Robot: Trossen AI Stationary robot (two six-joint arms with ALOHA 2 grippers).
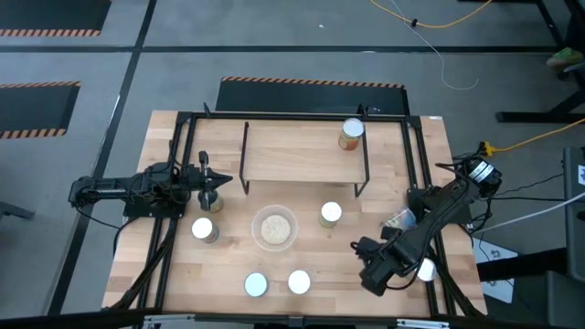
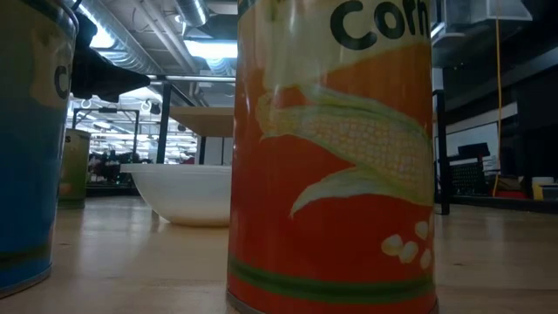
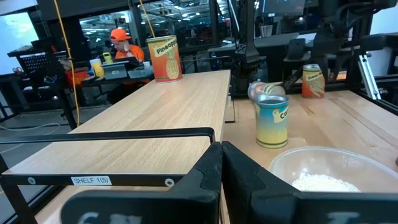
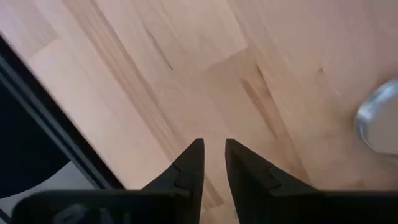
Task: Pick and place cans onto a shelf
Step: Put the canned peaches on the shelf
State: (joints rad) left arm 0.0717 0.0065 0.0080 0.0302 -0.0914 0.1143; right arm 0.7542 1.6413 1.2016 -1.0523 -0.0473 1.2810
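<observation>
One can (image 1: 351, 134) stands on the shelf (image 1: 292, 151); in the left wrist view it is the pineapple can (image 3: 165, 58). Several cans stand on the table: (image 1: 205, 229), (image 1: 331, 214), (image 1: 256, 285), (image 1: 299, 281). Another can (image 1: 425, 269) stands just beside my right gripper (image 1: 373, 272), its silver top (image 4: 380, 124) showing to one side. That gripper (image 4: 213, 149) points down over bare wood, its fingers a narrow gap apart with nothing between them. My left gripper (image 3: 221, 155) waits shut at the table's left, level, by the shelf's left end.
A clear bowl (image 1: 274, 228) with beige contents sits at the table's middle. A black rod frame (image 1: 416, 155) runs around the shelf and along the table's sides. A can (image 1: 399, 219) appears to lie on its side near the right arm. A person (image 3: 121, 46) sits far behind the table.
</observation>
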